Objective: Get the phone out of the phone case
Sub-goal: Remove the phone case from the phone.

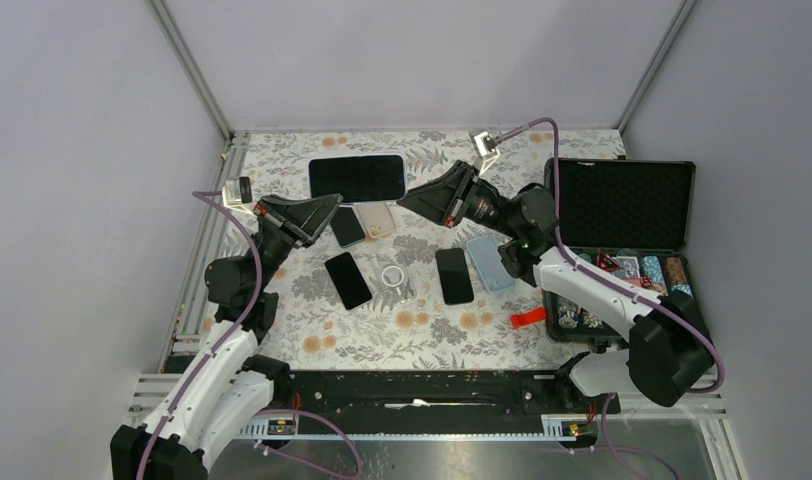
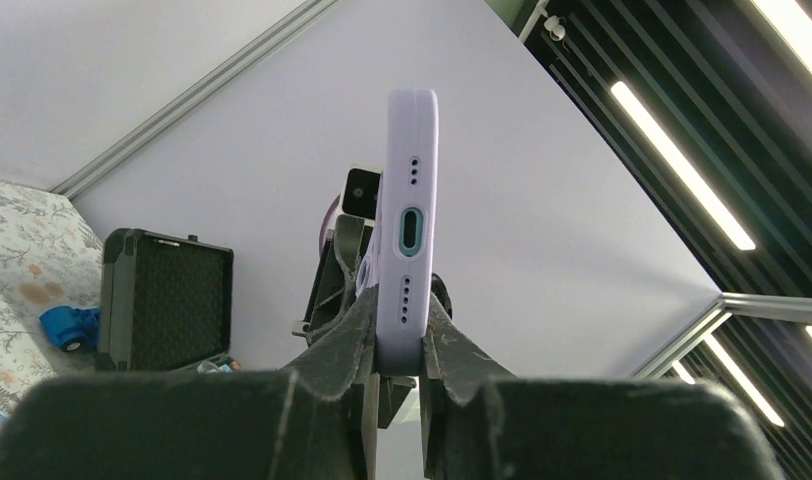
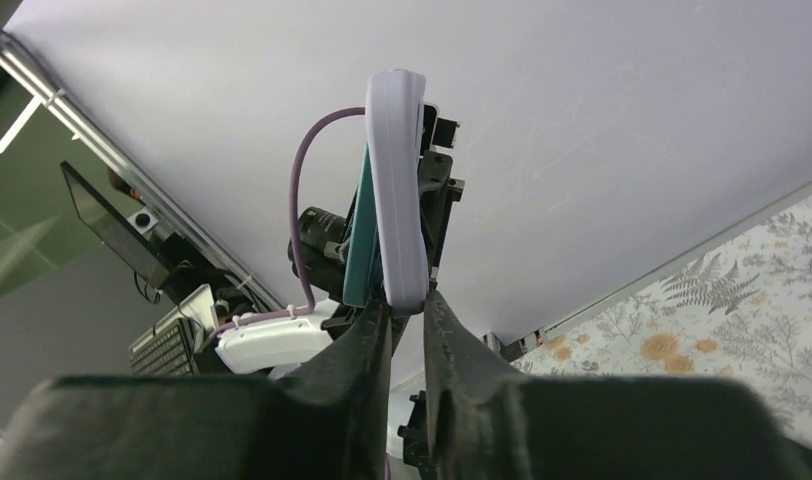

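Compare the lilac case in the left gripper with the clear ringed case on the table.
Lilac case: opaque, clamped in the air by the left gripper; clear case: see-through, flat on the cloth, untouched. Lilac case holds a teal phone; clear case looks empty. Both are phone cases.

Plain pale lilac-grey walls [image 1: 412, 60] close the booth on three sides, joined at the back corners by slanting aluminium posts [image 1: 190, 70]. The tabletop [image 1: 432, 335] wears a cloth printed with grey ferns and orange blooms. In the left wrist view, long strip lights [image 2: 682, 165] glow between what look like dark ceiling slats [image 2: 622, 50].
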Controlling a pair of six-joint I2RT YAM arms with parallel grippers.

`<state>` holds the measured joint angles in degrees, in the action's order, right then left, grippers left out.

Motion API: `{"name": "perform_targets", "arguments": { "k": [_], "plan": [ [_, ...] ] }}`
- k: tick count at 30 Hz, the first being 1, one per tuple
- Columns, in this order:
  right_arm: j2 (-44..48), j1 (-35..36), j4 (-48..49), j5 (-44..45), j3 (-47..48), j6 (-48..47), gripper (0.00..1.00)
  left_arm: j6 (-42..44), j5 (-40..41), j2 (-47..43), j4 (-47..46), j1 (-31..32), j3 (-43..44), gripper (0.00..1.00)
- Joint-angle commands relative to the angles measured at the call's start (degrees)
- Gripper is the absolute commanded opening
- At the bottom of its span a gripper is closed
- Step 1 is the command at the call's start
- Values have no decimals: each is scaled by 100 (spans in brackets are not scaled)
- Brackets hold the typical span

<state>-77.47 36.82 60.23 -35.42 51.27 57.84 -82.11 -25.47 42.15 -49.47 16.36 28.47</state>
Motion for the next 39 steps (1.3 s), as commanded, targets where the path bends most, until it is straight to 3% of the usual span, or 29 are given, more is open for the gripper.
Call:
{"name": "perform_targets", "arguments": {
  "k": [1, 3, 8, 14, 18, 22, 28, 30, 32, 35, 39],
  "plan": [
    [-311, 51, 896, 143, 223, -4, 11, -36, -1667, 42, -617, 402, -23, 0],
    [-413, 52, 1389, 251, 140, 242, 0, -10, -1650, 113, -632, 403, -53, 0],
    [-492, 55, 1582, 418, 43, 435, 0, 168, -1633, 217, -505, 403, -25, 0],
    [95, 58, 148, 1032, -274, 325, 0, 1168, -1271, 55, 410, 403, 209, 2],
    [478, 59, -732, 1326, -504, 250, 0, 1788, -982, -64, 768, 403, 320, 23],
    [528, 66, -716, 1281, -690, 436, 0, 1908, -801, -20, 655, 403, 262, 40],
    [330, 68, -445, 1161, -877, 892, 0, 1566, -489, 267, -335, 404, -125, 44],
    [321, 63, -427, 1113, -905, 1058, 0, 1658, -469, 309, -298, 403, -148, 40],
    [363, 60, -580, 1085, -885, 1114, 0, 1709, -480, 335, -239, 403, -162, 30],
    [468, 60, -962, 1043, -797, 916, 0, 1778, -477, 326, -44, 403, -122, 2],
    [518, 62, -1149, 852, -746, 567, 0, 1789, -621, 278, 165, 403, -17, 0]
  ]
}}
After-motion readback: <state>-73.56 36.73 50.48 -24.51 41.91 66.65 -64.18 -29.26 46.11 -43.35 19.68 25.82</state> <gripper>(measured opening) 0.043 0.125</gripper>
